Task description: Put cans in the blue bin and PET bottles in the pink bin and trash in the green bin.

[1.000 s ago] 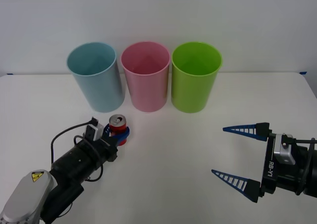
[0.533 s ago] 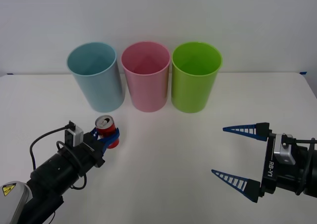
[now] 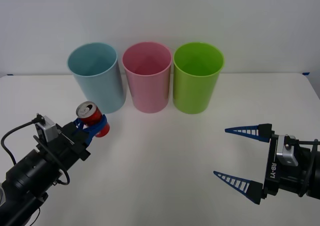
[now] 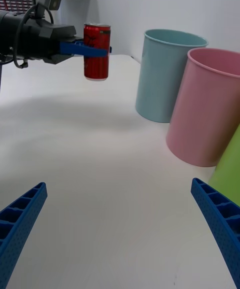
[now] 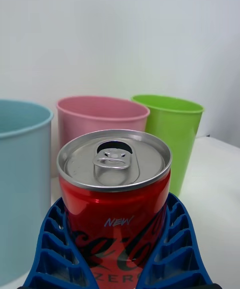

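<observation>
Red can (image 3: pixel 93 118): now raised off table and farther left, clamped in left gripper (image 3: pixel 91 125); right gripper (image 3: pixel 242 157) spread, parked.

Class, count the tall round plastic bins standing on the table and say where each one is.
3, in a row at the table's back: the pale blue plastic bin on the robot's left, the pink plastic bin in the middle, the lime-green plastic bin on its right.
</observation>
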`<state>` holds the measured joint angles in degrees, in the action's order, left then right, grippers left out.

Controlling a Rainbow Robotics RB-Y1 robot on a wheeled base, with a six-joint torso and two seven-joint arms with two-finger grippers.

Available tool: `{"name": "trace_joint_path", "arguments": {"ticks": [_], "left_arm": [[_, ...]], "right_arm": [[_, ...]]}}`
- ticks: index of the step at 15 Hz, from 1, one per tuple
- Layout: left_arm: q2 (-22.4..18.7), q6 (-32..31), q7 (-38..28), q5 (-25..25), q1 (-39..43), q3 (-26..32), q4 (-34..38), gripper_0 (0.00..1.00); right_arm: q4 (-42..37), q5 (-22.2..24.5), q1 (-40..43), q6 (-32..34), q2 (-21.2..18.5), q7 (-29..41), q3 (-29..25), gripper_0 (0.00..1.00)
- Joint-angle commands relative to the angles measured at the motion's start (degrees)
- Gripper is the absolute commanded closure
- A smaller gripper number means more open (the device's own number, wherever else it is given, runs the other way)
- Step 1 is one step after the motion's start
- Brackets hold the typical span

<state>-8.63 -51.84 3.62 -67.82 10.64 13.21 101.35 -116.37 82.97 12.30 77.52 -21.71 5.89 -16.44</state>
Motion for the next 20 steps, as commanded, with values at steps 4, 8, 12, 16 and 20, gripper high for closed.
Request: {"name": "trace_joint_path", "arguments": {"ticks": [4,8,12,16,20], "left_arm": [[0.02,0.16,-5.56,3.31,-0.8,4.2,5.79,1.0],[0.02,1.57,-9.07,4.98,-1.33,7.1,8.69,1.0],[-0.24,11.68,-12.5,-1.53,-1.85,5.78,14.31,1.0],[-5.08,24.51,-20.24,-9.26,-7.65,-0.64,15.19,1.0],[-9.47,32.07,-26.92,-14.71,-13.89,-4.42,12.46,1.0]], "right_arm": [[0.0,0.0,0.0,0.0,0.0,0.0,0.0,0.0],[0.0,0.0,0.0,0.0,0.0,0.0,0.0,0.0],[0.0,0.0,0.0,0.0,0.0,0.0,0.0,0.0],[0.0,0.0,0.0,0.0,0.0,0.0,0.0,0.0],[0.0,0.0,0.0,0.0,0.0,0.0,0.0,0.0]]}}
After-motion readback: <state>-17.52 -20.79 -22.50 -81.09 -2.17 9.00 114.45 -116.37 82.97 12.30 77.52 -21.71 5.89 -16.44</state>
